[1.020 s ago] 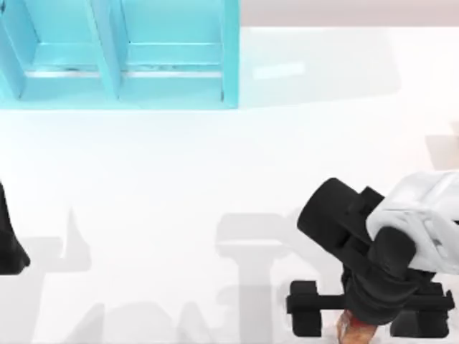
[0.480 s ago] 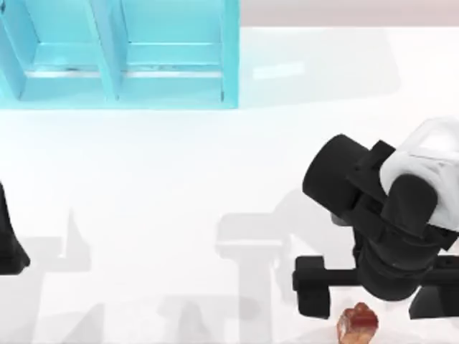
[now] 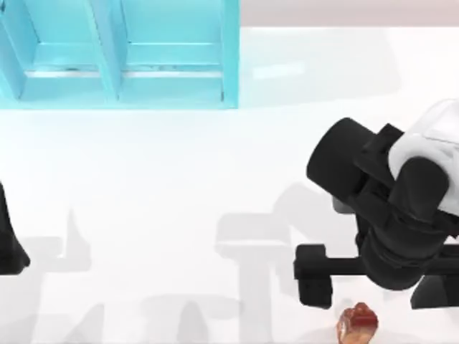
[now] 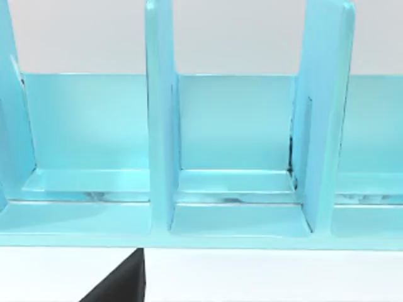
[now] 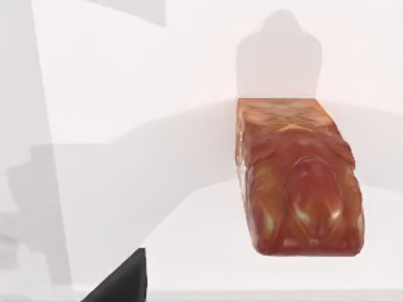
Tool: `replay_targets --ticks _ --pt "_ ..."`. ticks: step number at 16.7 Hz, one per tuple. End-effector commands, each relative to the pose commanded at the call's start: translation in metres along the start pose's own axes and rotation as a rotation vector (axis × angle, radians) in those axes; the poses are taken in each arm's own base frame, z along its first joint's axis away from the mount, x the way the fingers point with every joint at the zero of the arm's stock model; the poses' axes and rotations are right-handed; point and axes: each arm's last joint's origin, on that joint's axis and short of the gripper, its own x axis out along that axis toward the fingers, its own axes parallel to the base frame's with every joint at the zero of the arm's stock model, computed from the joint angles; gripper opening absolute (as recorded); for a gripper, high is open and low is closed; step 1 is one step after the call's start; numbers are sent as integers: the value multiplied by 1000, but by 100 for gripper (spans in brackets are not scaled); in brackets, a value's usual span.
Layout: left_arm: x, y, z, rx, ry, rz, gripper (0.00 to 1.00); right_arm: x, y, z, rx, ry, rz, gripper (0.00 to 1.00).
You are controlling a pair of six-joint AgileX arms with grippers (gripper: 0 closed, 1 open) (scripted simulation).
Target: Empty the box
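Right now I am watching my right arm working at the lower right of the white table (image 3: 179, 215) in the top view. Its right gripper (image 3: 376, 269) is hanging above the tabletop with its black fingers (image 3: 313, 276) spread wide apart along a dark crossbar, so it is open and gripping nothing. Just below that gripper, at the bottom edge of the top view, a glossy reddish-brown, loaf-shaped block (image 3: 357, 324) is lying flat on the table, clear of the fingers. The right wrist view is looking down on this same block (image 5: 296, 176): it is resting on the white surface with its long side running away from the camera, its rounded glossy end nearer, and a soft shadow is falling across the table beside it. Nothing is touching it.

At the upper left of the top view, the light blue partitioned plastic box (image 3: 122, 57) is sitting on the table, well apart from the block. Its upright dividers are splitting it into compartments, and the left wrist view is facing straight into them (image 4: 233, 157); the compartments that I am seeing there are holding nothing.

My left arm (image 3: 11, 244) is sitting parked at the left edge of the top view, and I cannot tell how its gripper is standing.
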Motion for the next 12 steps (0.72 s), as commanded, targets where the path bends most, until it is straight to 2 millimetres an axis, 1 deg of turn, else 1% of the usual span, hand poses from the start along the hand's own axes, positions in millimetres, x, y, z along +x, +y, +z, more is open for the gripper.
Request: replay_targets --ticks 1,3,5,6,7,8,10,12 --pt "0 0 0 0 0 0 100 -1 -1 6 -1 8 -7 100" --pt "0 0 0 0 0 0 100 -4 -6 28 0 26 -21 100" --pt "0 0 0 0 0 0 100 -10 -20 60 2 40 -24 100" --pt "0 0 0 0 0 0 100 -13 -33 79 3 42 -21 100" --pt "0 0 0 0 0 0 100 -17 -50 98 4 41 -15 100" --pt "0 0 0 0 0 0 100 -21 -72 117 6 38 -9 100" --pt "0 0 0 0 0 0 100 -29 -130 150 12 30 3 100" --pt "0 0 0 0 0 0 100 -35 -195 169 17 19 11 100"
